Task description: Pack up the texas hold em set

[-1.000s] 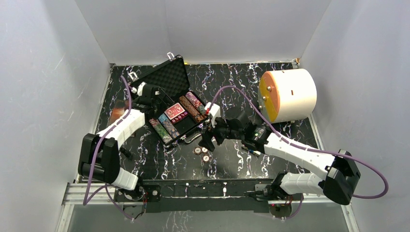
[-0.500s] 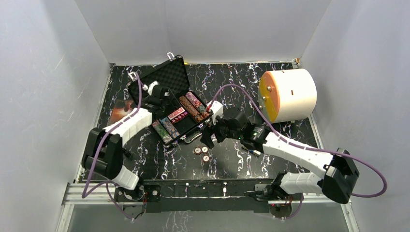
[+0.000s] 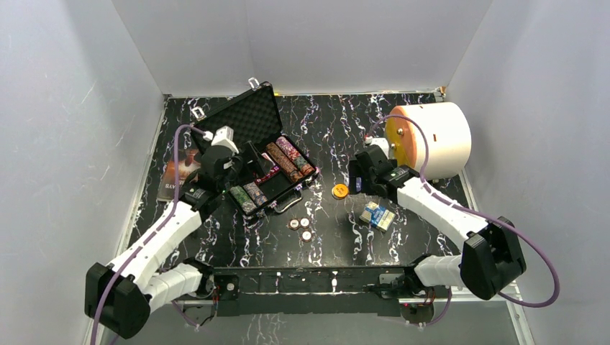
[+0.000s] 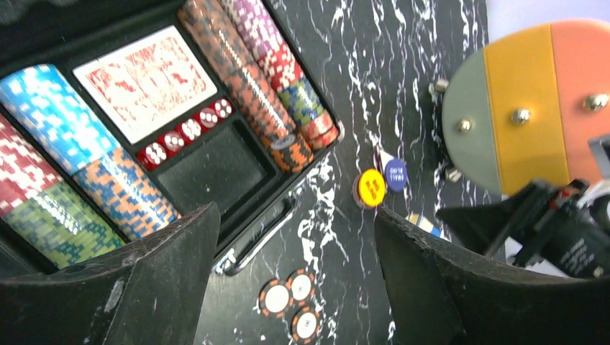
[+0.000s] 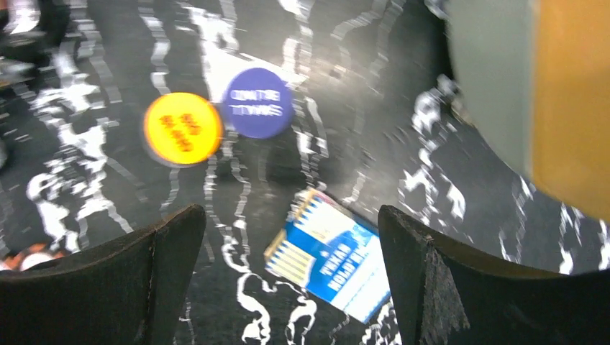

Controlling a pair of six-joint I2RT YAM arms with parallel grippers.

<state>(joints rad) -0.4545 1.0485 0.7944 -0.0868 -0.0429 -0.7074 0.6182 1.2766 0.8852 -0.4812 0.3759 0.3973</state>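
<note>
Black and open, the hard case (image 3: 246,118) sits toward the table's far left corner with chip rows (image 4: 244,79), the red card deck (image 4: 144,83) and red dice (image 4: 185,131) bedded inside. I hang my left gripper (image 4: 295,215) spread and empty over it, near the vacant pocket (image 4: 216,169). My right gripper (image 5: 288,215), jaws wide and holding nothing, hovers right of centre behind the blue card deck (image 5: 334,262), beside the yellow button (image 5: 182,129) and above the blue button (image 5: 257,103), because that deck looks like my next pick; three loose chips (image 3: 301,228) lie just nearside of the case.
</note>
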